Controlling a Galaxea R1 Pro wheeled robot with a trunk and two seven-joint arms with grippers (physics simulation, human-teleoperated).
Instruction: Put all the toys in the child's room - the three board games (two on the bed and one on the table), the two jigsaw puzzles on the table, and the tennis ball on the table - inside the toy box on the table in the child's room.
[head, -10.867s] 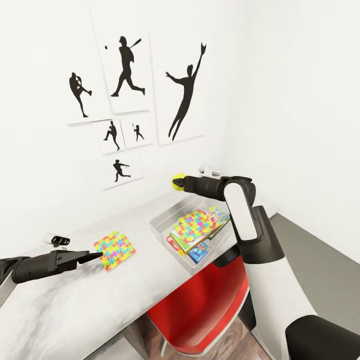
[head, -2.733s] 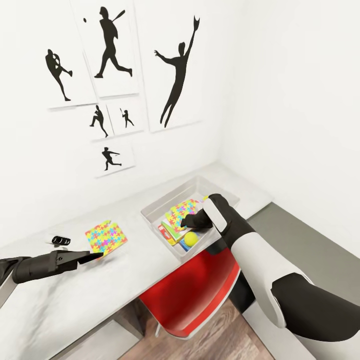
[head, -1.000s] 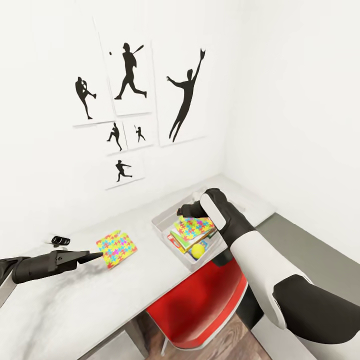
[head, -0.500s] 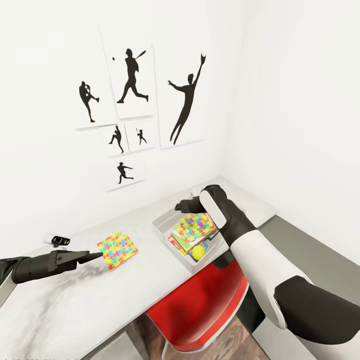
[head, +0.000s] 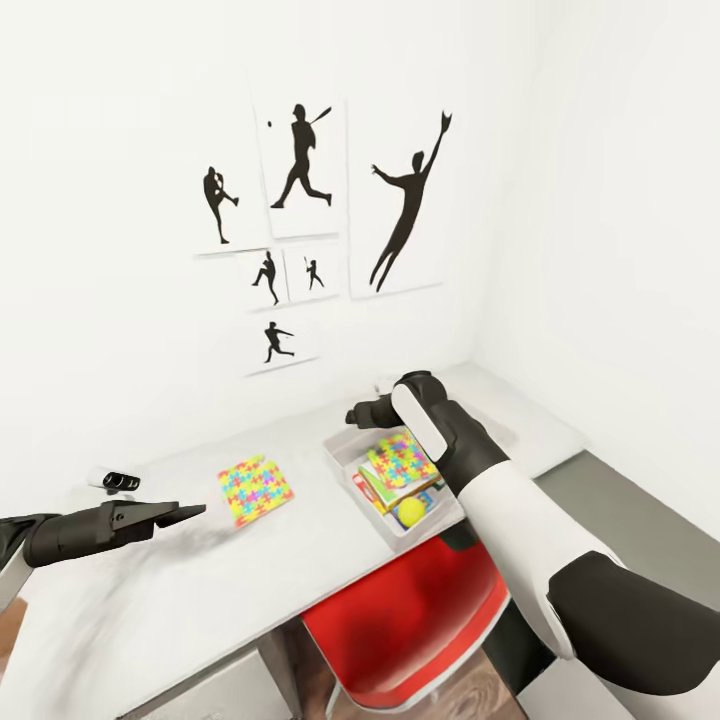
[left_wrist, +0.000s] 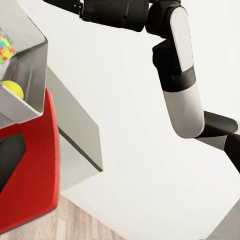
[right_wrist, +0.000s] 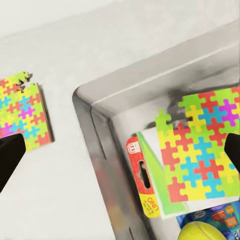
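Right fingers (right_wrist: 120, 150) spread, empty, above shallow grey plastic toy box (head: 345, 452); multicoloured jigsaw slab (right_wrist: 205, 142) and half-cropped yellow-green ball (right_wrist: 202, 232) inside. Second multicoloured slab (head: 255, 489) lay on pale surface (head: 200, 590) before left fingers (head: 190, 511); their state indiscernible.

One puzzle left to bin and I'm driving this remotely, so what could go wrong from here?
1. The last puzzle lies flat and thin on the table, so the jaws may slide over it.
2. The left gripper sits just short of it and could nudge it away.
3. The toy box is already stacked high, with a ball near its front rim; another slab may slip off.
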